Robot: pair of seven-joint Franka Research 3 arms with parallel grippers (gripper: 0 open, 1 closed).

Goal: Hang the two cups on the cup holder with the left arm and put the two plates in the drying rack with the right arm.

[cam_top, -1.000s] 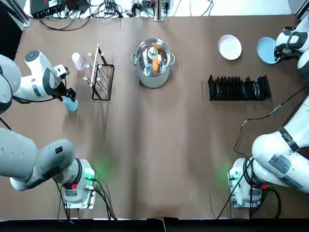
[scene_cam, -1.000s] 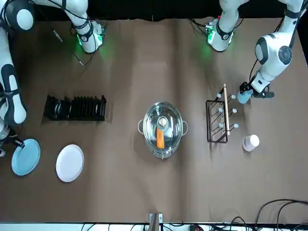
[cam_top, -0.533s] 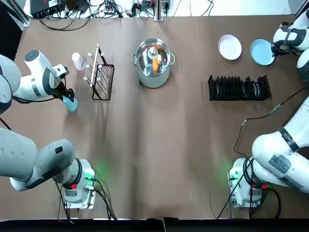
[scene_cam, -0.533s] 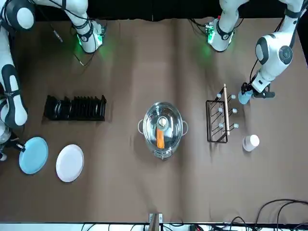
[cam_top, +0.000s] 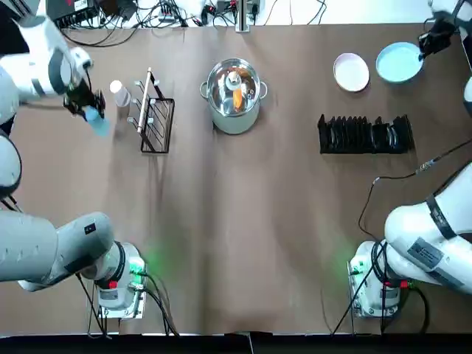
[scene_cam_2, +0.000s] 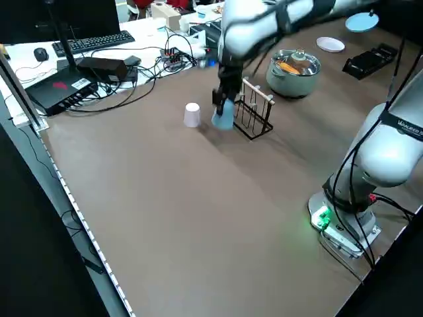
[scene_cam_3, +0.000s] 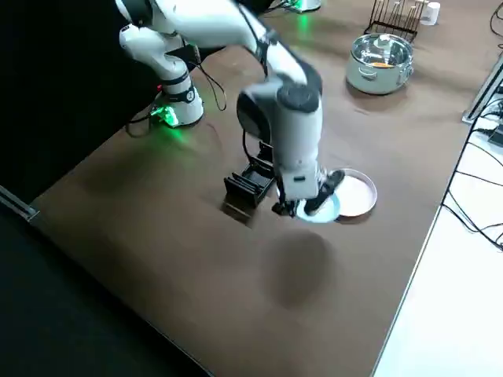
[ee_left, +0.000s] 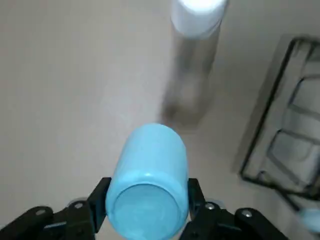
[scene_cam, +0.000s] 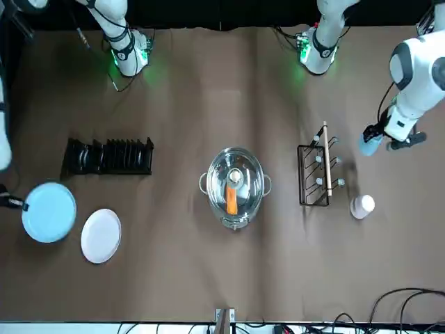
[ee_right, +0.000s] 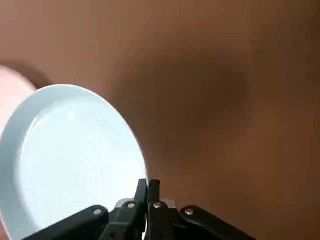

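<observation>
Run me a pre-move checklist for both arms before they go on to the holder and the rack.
1. Left hand closed on light blue cup: ok.
2. Right hand gripping light blue plate by its rim: ok.
3. Light blue cup on a peg of the cup holder: not ok, in the hand beside it.
4. Light blue plate over the drying rack: not ok, off to the side.
5. White cup hung: not ok, on the table.
6. Grip firm enough against slipping: cannot tell.

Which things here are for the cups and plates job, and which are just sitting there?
For the job:
- blue cup
- white cup
- cup holder
- blue plate
- white plate
- black drying rack

Just there:
- steel pot
</observation>
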